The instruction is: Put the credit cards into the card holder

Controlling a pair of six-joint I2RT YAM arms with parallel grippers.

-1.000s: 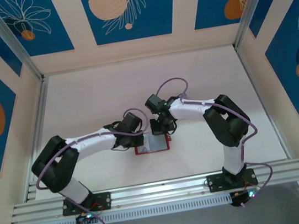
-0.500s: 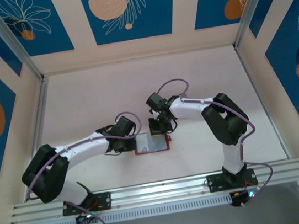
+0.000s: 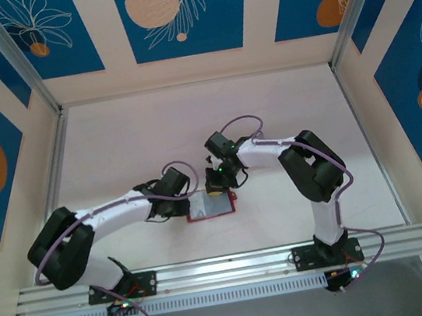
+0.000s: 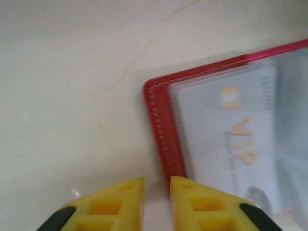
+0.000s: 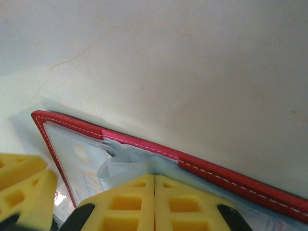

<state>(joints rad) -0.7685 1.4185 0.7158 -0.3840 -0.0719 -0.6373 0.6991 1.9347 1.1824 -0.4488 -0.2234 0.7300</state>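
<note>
- Pale table (image 3: 189,114), blue flower-print walls (image 3: 175,14) around it; both arms reach in and meet near the middle, just ahead of their bases.
- Your left gripper (image 4: 157,186) sits low at the left edge of the card holder (image 4: 161,120). Its jaws are parted by a narrow slit with nothing between them, and one pad is just beside the red stitched border.
- The card holder lies open and flat on the table between your two grippers, clear side up.
- A pale card (image 4: 226,139) with gold VIP lettering lies under the clear plastic on the left half. It looks seated, or close to it.
- Your right gripper (image 5: 154,187) is at the far edge of the card holder with its pads pressed together. Its tips meet a puckered flap of clear sleeve (image 5: 118,163); you cannot tell whether any of that flap is pinched.
- To do this step well, press down on the red border with the left pads so the card holder cannot skate.
- Use the closed right tips as a blunt pusher, stroking flat along the sleeve rather than down into it.
- Ease off if the plastic buckles further, since a crease there could block the card.
</note>
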